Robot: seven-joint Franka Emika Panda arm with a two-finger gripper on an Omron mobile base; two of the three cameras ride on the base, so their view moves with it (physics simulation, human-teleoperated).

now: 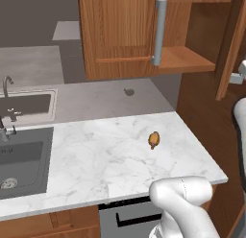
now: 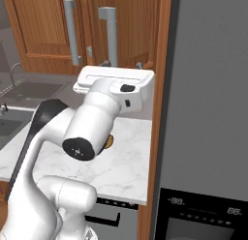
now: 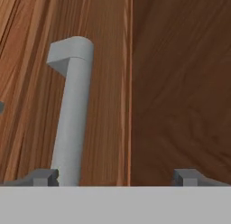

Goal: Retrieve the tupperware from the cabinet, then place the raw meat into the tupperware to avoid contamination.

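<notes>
Hand wide open, empty, before the cabinet's grained wood and grey bar handle.

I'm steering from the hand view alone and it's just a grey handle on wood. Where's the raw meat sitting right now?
Observer: The raw meat lies on the marble counter, out in the open.
Operator: Is the cabinet open at all?
Observer: Yes, one door is swung open, baring a wooden shelf.
Operator: What else is along that counter?
Observer: A sink is set into the end away from the open door.
</notes>
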